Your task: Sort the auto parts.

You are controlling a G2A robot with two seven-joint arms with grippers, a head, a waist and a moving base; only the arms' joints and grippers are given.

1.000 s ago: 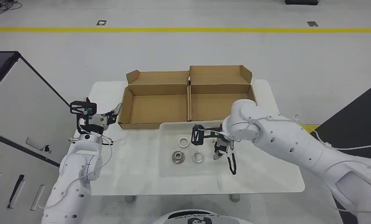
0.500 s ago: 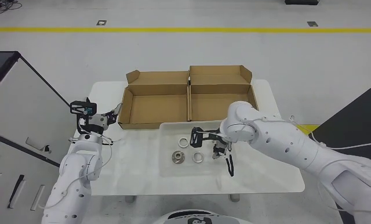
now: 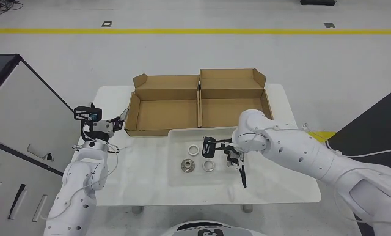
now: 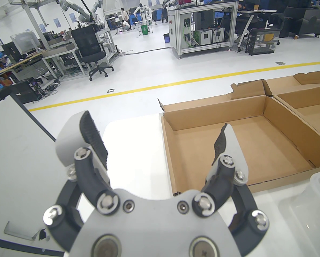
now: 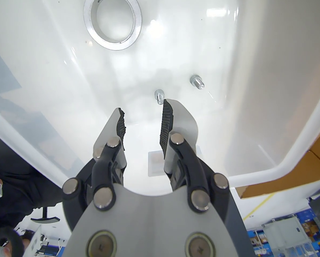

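The right pincer (image 5: 143, 108) sits low inside the white tray (image 3: 173, 156), its fingers parted by a narrow gap and gripping nothing. The near bolt (image 5: 159, 96) lies on the tray floor just beside one fingertip. Its long axis follows the pincer's line of reach, shank end toward the pincer and head away. The second bolt (image 5: 197, 82) lies near it but apart, its axis roughly parallel to the first. Beyond them a metal ring (image 5: 112, 23) lies flat, bore upward. The left pincer (image 4: 154, 123) hangs released at the left side of the table (image 3: 140, 169), beside the open cardboard boxes (image 3: 162, 114) behind the tray. Since the earlier frames the right arm has shifted slightly toward the table's near edge. The left arm and the parts are unchanged.
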